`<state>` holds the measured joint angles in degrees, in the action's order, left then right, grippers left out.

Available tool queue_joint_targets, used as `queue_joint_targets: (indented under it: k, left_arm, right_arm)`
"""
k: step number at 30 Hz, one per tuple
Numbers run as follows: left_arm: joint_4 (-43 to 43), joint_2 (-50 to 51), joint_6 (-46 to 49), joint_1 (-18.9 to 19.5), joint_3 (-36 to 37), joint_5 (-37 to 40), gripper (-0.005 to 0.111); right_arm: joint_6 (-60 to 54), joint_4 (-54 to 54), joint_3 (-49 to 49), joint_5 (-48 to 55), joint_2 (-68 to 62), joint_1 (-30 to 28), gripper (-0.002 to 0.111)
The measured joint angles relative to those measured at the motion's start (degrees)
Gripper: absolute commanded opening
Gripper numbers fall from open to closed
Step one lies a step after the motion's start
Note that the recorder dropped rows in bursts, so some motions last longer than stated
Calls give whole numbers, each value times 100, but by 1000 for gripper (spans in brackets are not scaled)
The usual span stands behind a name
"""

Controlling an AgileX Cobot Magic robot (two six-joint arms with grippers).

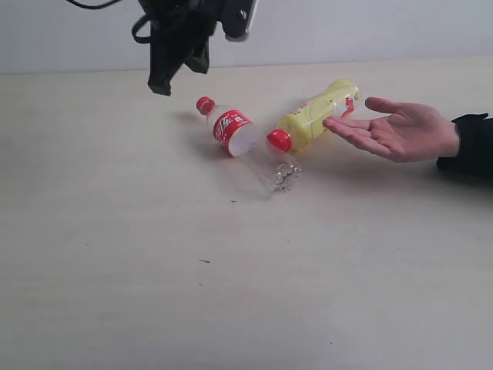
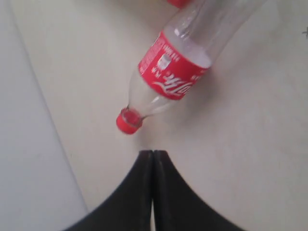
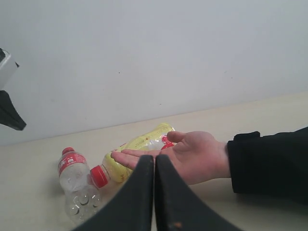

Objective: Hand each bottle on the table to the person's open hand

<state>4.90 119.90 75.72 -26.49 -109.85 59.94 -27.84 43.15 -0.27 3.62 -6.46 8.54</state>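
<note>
Nearest, bare stretch of table [image 1: 154,293]; further in, on its side, clear bottle [image 1: 240,139] with red label and cap; against its lower body, red cap of yellow bottle [image 1: 308,119], also lying down; just right of that, person's open hand [image 1: 400,132], palm up and empty, fingertips close to the yellow bottle. Farthest, above the back edge, left gripper [image 1: 160,85], fingers pressed together on nothing, hanging near the clear bottle's cap; right gripper [image 3: 154,161] likewise pinched together and empty. Only two bottles in view, both on the table; judged barely begun, nothing delivered as far as shown; every grasp and handover yet to do.
</note>
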Motion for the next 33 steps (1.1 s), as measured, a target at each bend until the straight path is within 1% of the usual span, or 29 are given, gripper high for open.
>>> queue_joint_targets:
  k: [4,8,11,15,18,21,28,30,33]
  left_arm:
    - [12,314,302,-190,0,-209,0]
    - [522,563,496,-309,0,-236,0]
    - [765,681,529,-332,0,-249,0]
    - [774,731,656,-332,0,-426,0]
    - [654,731,854,-332,0,-512,0]
    - [317,731,1043,-332,0,-524,0]
    - [-231,731,1103,-233,0,-548,0]
    - [-490,731,792,-212,0,-618,0]
    - [-1044,741,-368,-208,-28,-1057,0]
  right_arm:
    - [0,0,0,0,0,0,1]
    - [0,0,0,0,0,0,1]
    - [0,0,0,0,0,0,1]
    - [0,0,0,0,0,0,1]
    - [0,0,0,0,0,0,1]
    - [0,0,0,0,0,0,1]
    - [0,0,0,0,0,0,1]
    - [0,0,0,0,0,0,1]
    - [0,0,0,0,0,0,1]
